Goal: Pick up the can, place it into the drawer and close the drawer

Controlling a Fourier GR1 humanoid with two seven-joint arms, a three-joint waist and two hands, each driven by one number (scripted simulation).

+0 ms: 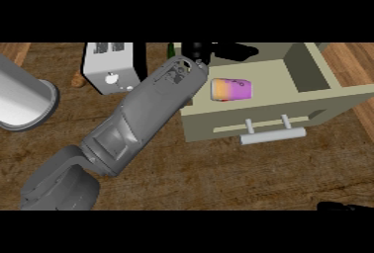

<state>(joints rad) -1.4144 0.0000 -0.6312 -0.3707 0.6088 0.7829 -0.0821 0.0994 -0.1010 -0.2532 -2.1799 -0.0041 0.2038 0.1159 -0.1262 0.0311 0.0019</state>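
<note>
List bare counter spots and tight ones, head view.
Bare counter runs below the drawer's handle. The open drawer has room right of the can. Crowded: between the white appliance and drawer, filled by the left hand.

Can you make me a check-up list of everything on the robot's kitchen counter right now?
Surface: wooden counter, brown grain, bare in front of the drawer.
Job's things: beige drawer pulled open, handle facing the robot; orange-and-purple can lies inside it on its side.
Clutter: white boxy appliance at the back left; big grey cylinder at the left edge; a dark green thing behind the arm, too hidden to name.
Hands: left hand reaches past the drawer's back left corner, fingers too dark to read; right hand only peeks in at the lower right.
Cables: nothing seen.
Surroundings: lighter wood floor at the right.
</note>
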